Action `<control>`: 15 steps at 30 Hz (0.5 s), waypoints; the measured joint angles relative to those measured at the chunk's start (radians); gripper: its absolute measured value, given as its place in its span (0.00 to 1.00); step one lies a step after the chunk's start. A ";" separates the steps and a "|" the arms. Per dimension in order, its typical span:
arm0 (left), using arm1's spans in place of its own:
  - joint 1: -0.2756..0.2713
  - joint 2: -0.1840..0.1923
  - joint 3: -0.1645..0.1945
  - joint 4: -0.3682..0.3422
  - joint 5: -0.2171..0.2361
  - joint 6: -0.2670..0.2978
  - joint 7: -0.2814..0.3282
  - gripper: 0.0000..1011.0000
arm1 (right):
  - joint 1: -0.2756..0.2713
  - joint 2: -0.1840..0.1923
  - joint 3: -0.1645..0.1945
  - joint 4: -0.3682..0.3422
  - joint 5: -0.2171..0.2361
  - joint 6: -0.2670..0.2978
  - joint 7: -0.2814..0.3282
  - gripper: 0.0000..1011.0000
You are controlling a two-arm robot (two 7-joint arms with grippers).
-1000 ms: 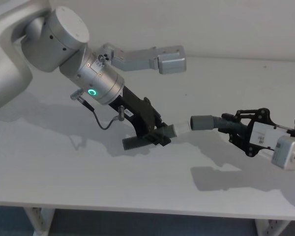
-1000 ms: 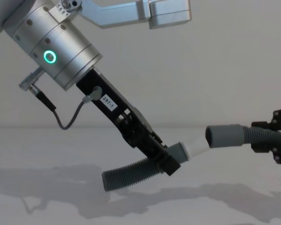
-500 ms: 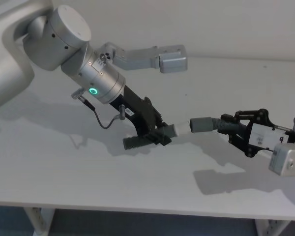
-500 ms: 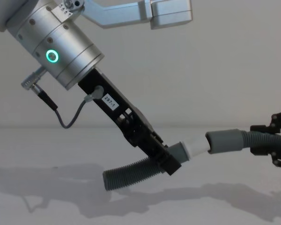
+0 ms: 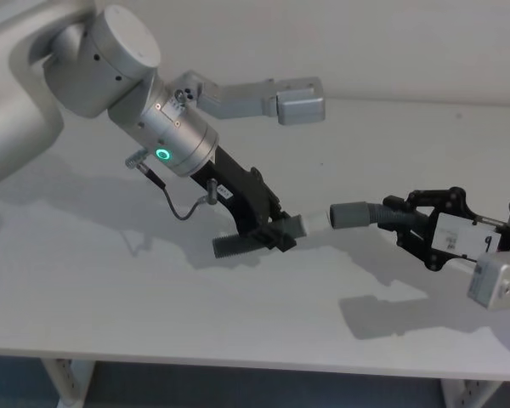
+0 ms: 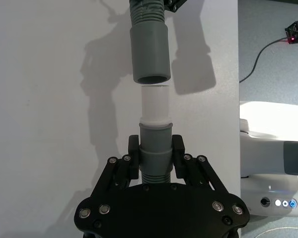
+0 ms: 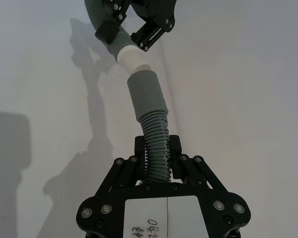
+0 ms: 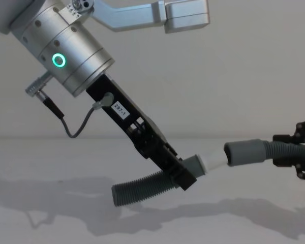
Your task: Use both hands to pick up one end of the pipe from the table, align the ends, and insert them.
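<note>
Above the white counter (image 5: 153,289) we note both arms raised, each carrying one hose piece clear of the surface. The left pincer (image 6: 156,156), below the silver wrist (image 8: 66,51) with its green ring light (image 8: 58,61), is clamped on the grey collar of the spigot piece (image 8: 142,187); the ribbed tail trails back past its fingers. The right pincer (image 7: 157,159) is clamped on the ribbed part of the socket piece (image 7: 151,111). Ahead of the left pincer, the white spigot (image 6: 154,103) points into the grey socket cuff (image 6: 149,53). We see the spigot tip just at the cuff mouth, roughly in line, not seated.
</note>
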 joint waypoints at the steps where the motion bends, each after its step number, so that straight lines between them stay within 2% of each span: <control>1: -0.001 -0.001 0.001 0.002 0.000 -0.001 -0.001 0.38 | 0.000 0.000 0.001 0.000 0.000 -0.002 -0.001 0.27; 15: -0.029 -0.029 0.028 0.049 -0.003 -0.028 -0.030 0.38 | -0.006 -0.002 0.011 -0.002 0.001 -0.022 -0.004 0.27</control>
